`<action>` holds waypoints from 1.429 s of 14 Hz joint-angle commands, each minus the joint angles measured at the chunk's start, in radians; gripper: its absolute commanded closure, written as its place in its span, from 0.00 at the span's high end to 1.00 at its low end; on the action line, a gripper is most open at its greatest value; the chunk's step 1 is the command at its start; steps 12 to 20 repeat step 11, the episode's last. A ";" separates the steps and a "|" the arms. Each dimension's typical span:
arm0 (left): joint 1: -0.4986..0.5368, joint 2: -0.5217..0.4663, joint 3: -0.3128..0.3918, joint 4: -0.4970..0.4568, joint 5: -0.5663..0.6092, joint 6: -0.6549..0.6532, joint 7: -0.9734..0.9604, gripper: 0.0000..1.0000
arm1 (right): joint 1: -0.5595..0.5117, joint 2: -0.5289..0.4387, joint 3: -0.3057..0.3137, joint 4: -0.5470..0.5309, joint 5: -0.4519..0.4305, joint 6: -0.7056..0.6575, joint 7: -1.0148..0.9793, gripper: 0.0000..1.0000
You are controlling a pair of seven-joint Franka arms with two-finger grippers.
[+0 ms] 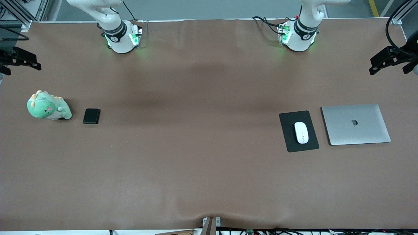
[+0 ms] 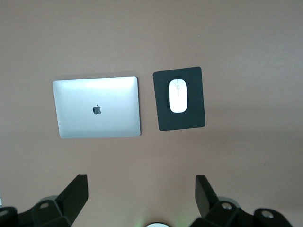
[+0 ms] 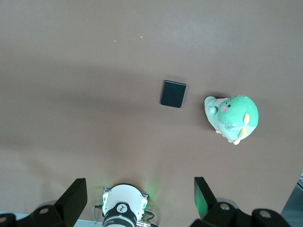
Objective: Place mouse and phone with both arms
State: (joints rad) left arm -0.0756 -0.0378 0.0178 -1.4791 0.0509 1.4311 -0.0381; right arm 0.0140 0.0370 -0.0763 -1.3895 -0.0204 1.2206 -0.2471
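The white mouse lies on a flat black pad toward the left arm's end of the table. It also shows in the left wrist view. The small black phone lies flat on the table toward the right arm's end, and shows in the right wrist view. My left gripper is open and empty, high over the table near its base. My right gripper is open and empty, high over the table. Both grippers show in the front view.
A closed silver laptop lies beside the pad, closer to the table's end. A green plush dinosaur sits beside the phone, closer to that end. My black grippers jut in at both table ends.
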 commanded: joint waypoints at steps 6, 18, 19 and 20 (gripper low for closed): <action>-0.003 0.001 0.002 0.010 -0.017 -0.020 0.021 1.00 | 0.018 -0.111 -0.005 -0.108 0.014 0.048 -0.004 1.00; -0.004 0.003 0.002 0.010 -0.017 -0.020 0.021 1.00 | 0.020 -0.111 -0.005 -0.105 0.014 0.046 0.063 1.00; -0.004 0.003 0.002 0.010 -0.017 -0.020 0.021 1.00 | 0.020 -0.111 -0.005 -0.105 0.014 0.046 0.063 1.00; -0.004 0.003 0.002 0.010 -0.017 -0.020 0.021 1.00 | 0.020 -0.111 -0.005 -0.105 0.014 0.046 0.063 1.00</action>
